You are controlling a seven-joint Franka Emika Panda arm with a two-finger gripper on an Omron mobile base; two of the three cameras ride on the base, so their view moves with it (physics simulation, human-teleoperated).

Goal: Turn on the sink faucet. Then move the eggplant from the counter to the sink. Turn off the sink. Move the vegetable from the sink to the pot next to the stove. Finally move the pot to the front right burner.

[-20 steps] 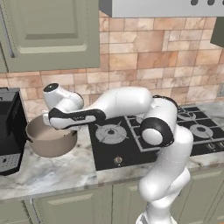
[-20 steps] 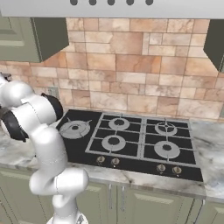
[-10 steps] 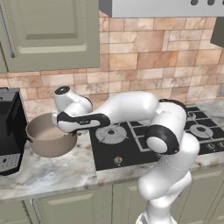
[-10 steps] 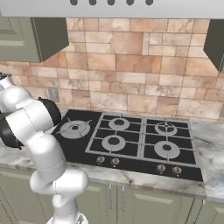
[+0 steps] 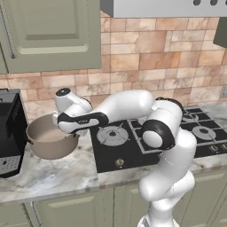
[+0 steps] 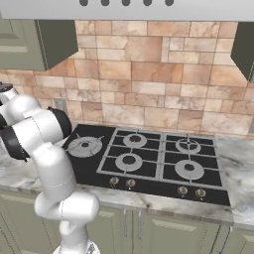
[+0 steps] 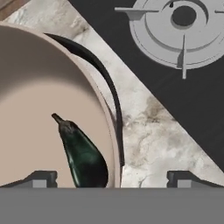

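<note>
The tan pot [image 5: 48, 141] stands on the marble counter [image 5: 53, 177] just left of the black stove [image 5: 133, 146]. In the hand view the dark eggplant [image 7: 83, 155] lies inside the pot [image 7: 39, 109], stem up and away from the fingers. My gripper [image 5: 74, 131] hovers over the pot's right rim. In the hand view the gripper [image 7: 111, 179] is open, one fingertip over the pot's inside, the other over the counter [image 7: 148, 131], with the rim and its dark handle [image 7: 109, 87] between them. The front right burner [image 6: 189, 169] is bare.
A black coffee machine [image 5: 9, 133] stands close to the pot's left side. The nearest burner [image 7: 179, 30] lies just beyond the strip of counter. Brick backsplash and green wall cabinets rise behind; a hood hangs over the stove.
The hand has slid to the right across the pot, from over its middle to over its right rim. The pot has not moved.
</note>
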